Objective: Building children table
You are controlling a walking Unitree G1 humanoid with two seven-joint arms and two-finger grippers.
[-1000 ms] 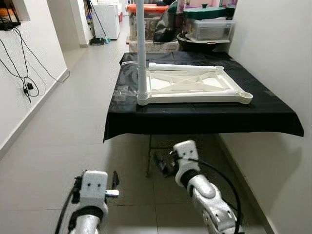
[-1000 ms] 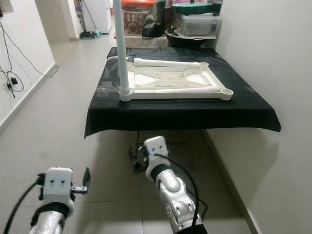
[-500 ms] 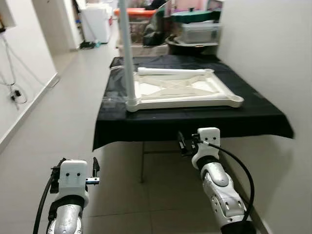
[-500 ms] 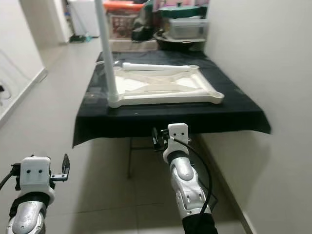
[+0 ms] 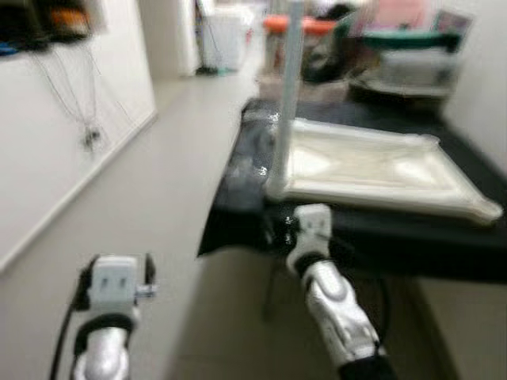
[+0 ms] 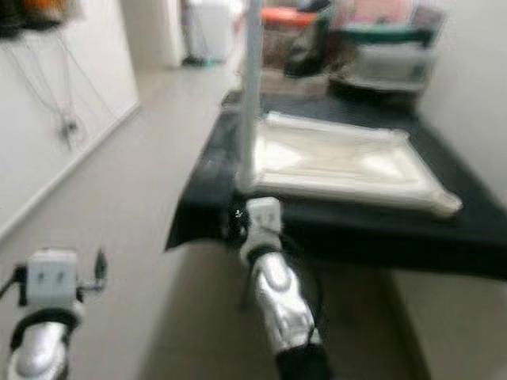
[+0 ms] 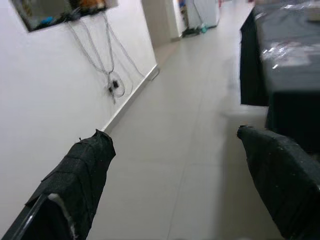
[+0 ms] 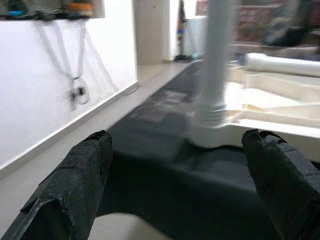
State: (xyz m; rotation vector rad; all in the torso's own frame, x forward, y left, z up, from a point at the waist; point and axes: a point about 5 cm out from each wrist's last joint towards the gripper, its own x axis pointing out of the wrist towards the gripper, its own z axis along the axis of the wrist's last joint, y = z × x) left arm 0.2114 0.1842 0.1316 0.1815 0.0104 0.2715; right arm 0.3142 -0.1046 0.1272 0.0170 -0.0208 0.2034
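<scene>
Raised in front of the black-draped table's near edge, the right gripper is seen in the blurred left eye view, just below the corner of the white children's table top, which lies upside down on the cloth with one white leg standing upright in its near left corner socket. Low on the left, over the tiled floor, the left gripper is held. Storage boxes are made out beyond the table — too blurred for detail.

From the left wrist, two black fingers are shown spread wide apart with nothing between them; past them lie the floor, a white wall with hanging cables and the cloth's edge.

From the right wrist, the fingers are likewise parted and empty — between them the leg's base is seen seated in the top's corner, and a second loose leg lies across the far side.
</scene>
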